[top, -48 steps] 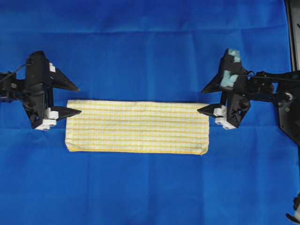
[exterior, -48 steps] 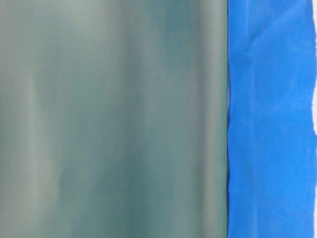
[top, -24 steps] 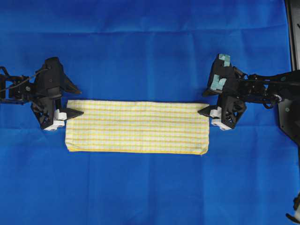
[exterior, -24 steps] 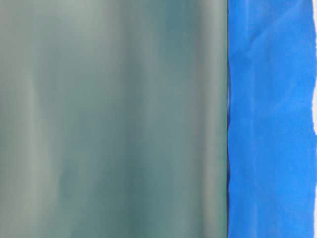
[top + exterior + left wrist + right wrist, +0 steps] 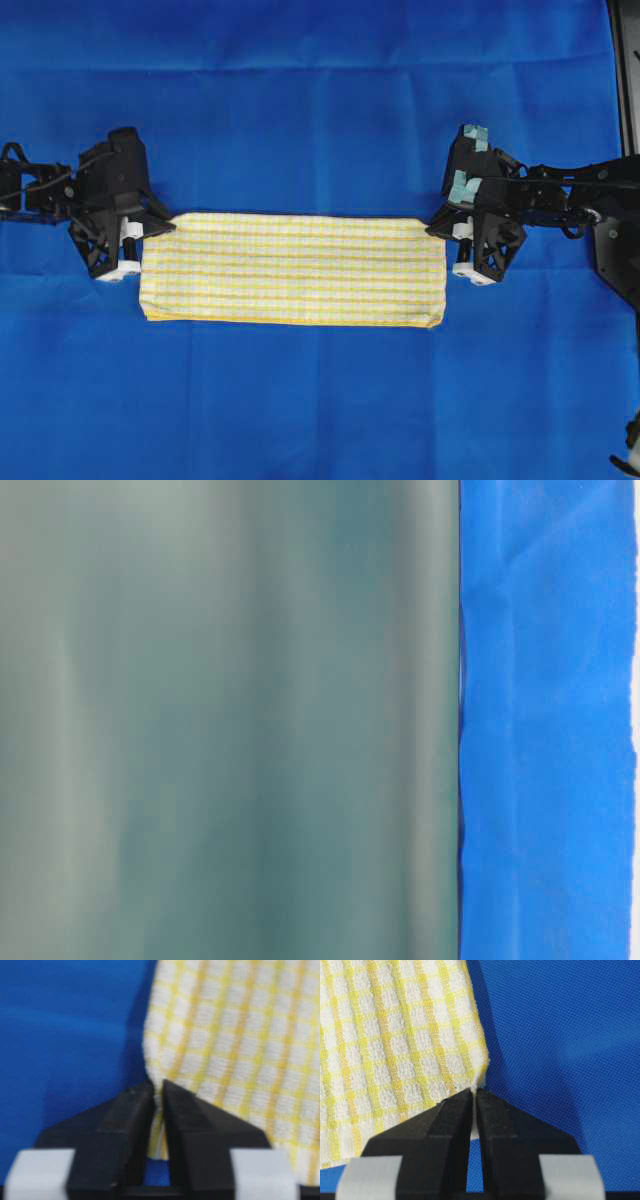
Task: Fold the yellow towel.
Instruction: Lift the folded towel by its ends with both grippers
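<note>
The yellow towel (image 5: 292,270), white with yellow checks, lies as a long folded strip on the blue cloth. My left gripper (image 5: 165,227) is shut on the towel's far left corner; in the left wrist view the cloth (image 5: 240,1045) is pinched between the black fingers (image 5: 125,1120). My right gripper (image 5: 437,226) is shut on the far right corner; in the right wrist view the corner (image 5: 477,1079) sits between the closed fingers (image 5: 452,1115). The towel (image 5: 385,1050) still lies flat.
A large plain blue cloth (image 5: 320,100) covers the table. A dark frame edge (image 5: 625,60) runs along the right side. The table-level view shows only a blurred grey-green surface (image 5: 220,720) and a blue cloth strip (image 5: 545,720).
Both grippers moved down onto the towel's far corners and closed from wide open to shut on the cloth. The towel has not moved.
</note>
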Motion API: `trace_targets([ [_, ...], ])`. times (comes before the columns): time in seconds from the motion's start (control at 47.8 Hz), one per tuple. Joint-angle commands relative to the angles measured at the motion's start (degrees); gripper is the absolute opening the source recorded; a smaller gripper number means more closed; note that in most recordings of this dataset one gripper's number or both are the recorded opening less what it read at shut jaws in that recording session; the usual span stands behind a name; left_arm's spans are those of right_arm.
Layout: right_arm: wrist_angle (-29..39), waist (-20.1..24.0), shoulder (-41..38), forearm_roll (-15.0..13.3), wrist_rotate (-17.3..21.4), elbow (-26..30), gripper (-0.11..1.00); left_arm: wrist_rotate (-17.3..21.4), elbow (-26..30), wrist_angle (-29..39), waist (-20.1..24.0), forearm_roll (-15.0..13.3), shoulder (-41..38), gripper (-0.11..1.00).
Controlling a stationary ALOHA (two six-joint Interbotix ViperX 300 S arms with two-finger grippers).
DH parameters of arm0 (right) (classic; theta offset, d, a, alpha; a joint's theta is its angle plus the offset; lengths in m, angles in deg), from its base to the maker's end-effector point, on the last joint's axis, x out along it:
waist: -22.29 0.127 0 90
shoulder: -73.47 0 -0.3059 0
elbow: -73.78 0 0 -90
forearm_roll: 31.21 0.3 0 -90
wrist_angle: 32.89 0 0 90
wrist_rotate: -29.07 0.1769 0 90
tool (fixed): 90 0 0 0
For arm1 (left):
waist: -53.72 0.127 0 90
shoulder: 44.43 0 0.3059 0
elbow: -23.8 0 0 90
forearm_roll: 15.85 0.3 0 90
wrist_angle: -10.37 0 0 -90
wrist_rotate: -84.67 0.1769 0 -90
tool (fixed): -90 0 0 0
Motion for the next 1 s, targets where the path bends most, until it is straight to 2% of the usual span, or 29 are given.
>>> trace_targets([
  [0.0, -0.4, 0.3, 0.8, -0.2, -0.1, 0.3, 0.02, -0.2, -0.2, 1.5, -0.2, 0.0, 0.0, 0.02],
  [0.188, -1.1, 0.1, 1.3, -0.2, 0.0, 0.1, 0.02, 0.0, 0.5, 2.5, -0.2, -0.1, 0.8, 0.03],
  [0.335, -0.6, -1.1, 4.0, -0.3, 0.0, 0.1, 0.02, 0.1, 2.5, 6.3, -0.2, 0.0, 4.0, 0.03],
  [0.627, 4.1, -4.1, 15.6, -1.2, -0.1, 0.4, 0.02, 0.4, 7.8, 18.0, -0.2, 0.0, 14.1, 0.03],
  [0.983, 9.8, -5.4, 27.6, -2.5, 0.0, 0.5, 0.02, 0.5, 7.6, 22.1, -0.1, 0.2, 25.9, 0.03],
])
